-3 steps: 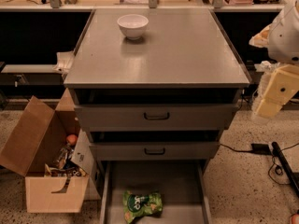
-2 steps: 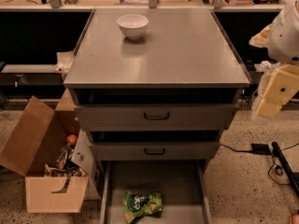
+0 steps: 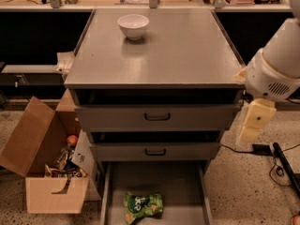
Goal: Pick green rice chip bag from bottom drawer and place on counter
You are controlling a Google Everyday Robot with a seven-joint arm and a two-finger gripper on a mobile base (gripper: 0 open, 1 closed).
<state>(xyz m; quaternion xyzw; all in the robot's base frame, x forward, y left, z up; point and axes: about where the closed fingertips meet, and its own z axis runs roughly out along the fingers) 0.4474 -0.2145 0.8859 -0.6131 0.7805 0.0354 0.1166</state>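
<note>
The green rice chip bag (image 3: 142, 205) lies crinkled on the floor of the open bottom drawer (image 3: 187, 191), near its front left. The counter (image 3: 178, 50) is the grey cabinet top above it. My white arm comes in from the upper right. My gripper (image 3: 253, 122), a cream-coloured piece, hangs at the cabinet's right side, level with the upper drawers. It is well above and to the right of the bag and holds nothing that I can see.
A white bowl (image 3: 133, 26) stands at the back of the counter. Two shallower drawers with black handles (image 3: 157, 117) sit slightly open above the bottom one. An open cardboard box (image 3: 47, 172) of clutter stands on the floor at left. Cables (image 3: 281, 163) lie on the floor at right.
My arm and gripper have moved left and down, closer to the cabinet's right side. The bag, drawers and bowl have not moved.
</note>
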